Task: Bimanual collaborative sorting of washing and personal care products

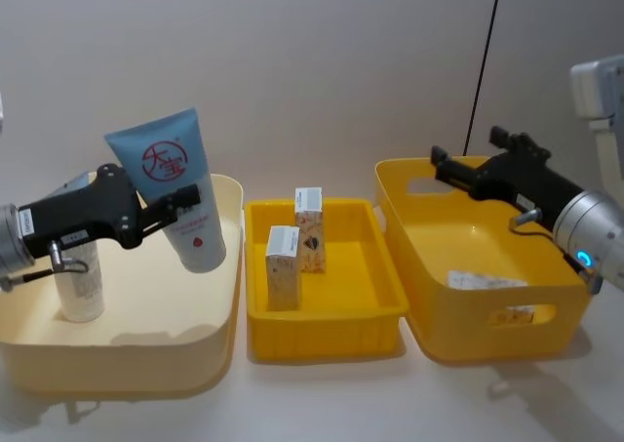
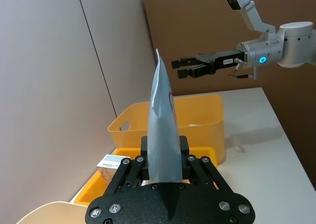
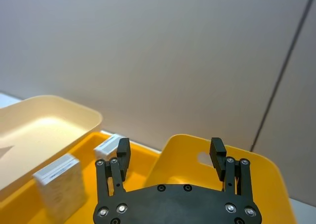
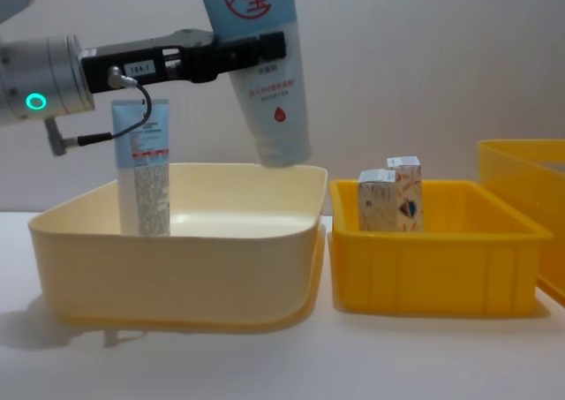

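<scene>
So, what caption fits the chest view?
Left gripper holds the red-logo tube over the cream bin, a narrower tube standing inside.

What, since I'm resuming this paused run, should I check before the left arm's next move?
1. Left gripper shut on the red-logo tube: ok.
2. That tube lifted clear of the cream bin rim: cannot tell.
3. Narrower tube upright in the cream bin, apart from the held one: ok.
4. Right gripper open above the large yellow bin: ok.
5. Front carton and rear carton upright in the middle yellow bin: ok.
</scene>
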Motion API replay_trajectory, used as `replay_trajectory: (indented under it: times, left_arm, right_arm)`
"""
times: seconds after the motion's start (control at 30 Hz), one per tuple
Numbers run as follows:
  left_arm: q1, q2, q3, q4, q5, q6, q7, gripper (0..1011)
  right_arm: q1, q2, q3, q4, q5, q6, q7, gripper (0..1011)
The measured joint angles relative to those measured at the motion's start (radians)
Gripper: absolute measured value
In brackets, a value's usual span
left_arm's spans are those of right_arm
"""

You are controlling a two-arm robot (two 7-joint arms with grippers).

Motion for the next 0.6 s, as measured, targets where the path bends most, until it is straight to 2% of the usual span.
replay_trajectory:
  times: [0.47, 0.6]
  left_arm:
    - [0.005, -0.012, 0.013, 0.035, -0.017, -0.017, -0.029, 302]
    - [0.000, -0.017, 0.019, 0.044, -0.016, -0.019, -0.033, 302]
  right_arm:
    - [-0.018, 0.080, -0.063, -0.058, 0.041, 0.049, 0.143, 1001]
    - [-0.021, 0.089, -0.074, -0.063, 0.045, 0.047, 0.157, 1001]
